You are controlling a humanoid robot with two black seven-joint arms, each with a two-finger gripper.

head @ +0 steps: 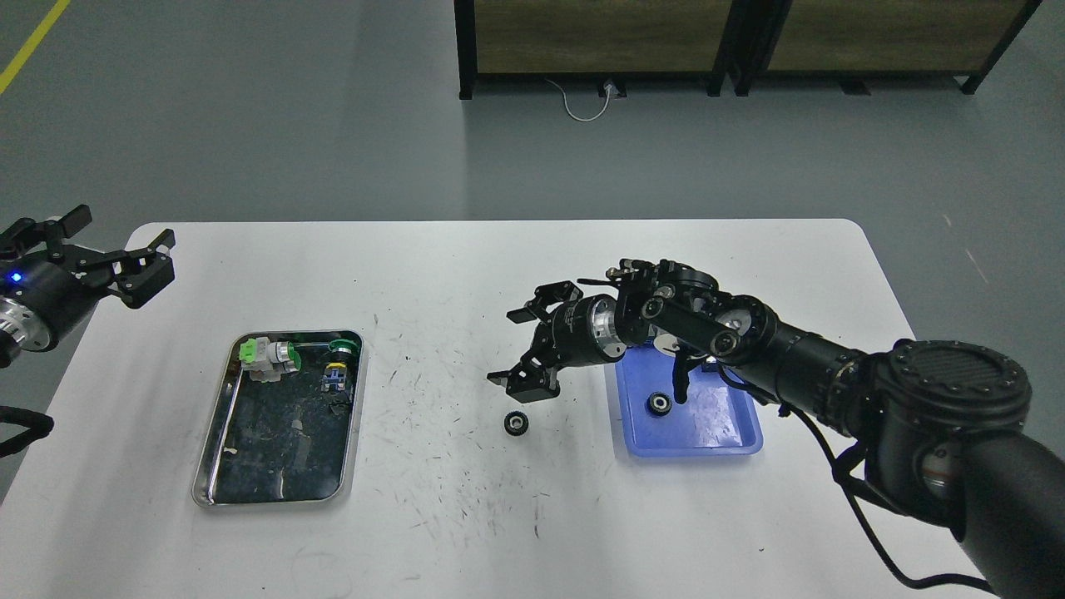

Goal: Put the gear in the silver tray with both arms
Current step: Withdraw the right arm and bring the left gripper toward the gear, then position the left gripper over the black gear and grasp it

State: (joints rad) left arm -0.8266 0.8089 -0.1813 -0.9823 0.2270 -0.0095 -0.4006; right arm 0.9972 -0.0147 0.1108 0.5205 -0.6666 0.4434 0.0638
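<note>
Far left: the left gripper (104, 243) of the black robot arm hung over the table's left edge, blue light lit on its wrist, fingers spread wide and holding nothing. It sat well apart from any gear, likely parked clear of the work.

Next, the shallow rectangular shiny steel tray (214, 433) lay flat on the white scuffed table (499, 516). Its dark scratched floor was mostly bare; a green-and-white plastic part (265, 355) and a small blue-and-yellow part (335, 376) sat along its far end. No gear showed in it, so the drop-off looked not yet done.

Centre: a small black toothed gear (516, 423) lay on the bare table between the two trays, touching neither.

Just above and beside it, the right gripper (522, 348) pointed leftward with fingers spread, empty, the gear lying just below its lower finger. Judged a mid-table hand-over spot, reachable by either arm.

Right: a blue plastic tray (724, 433) held a second black gear with a pale hub (660, 403), partly under the right forearm; apparently the supply.
</note>
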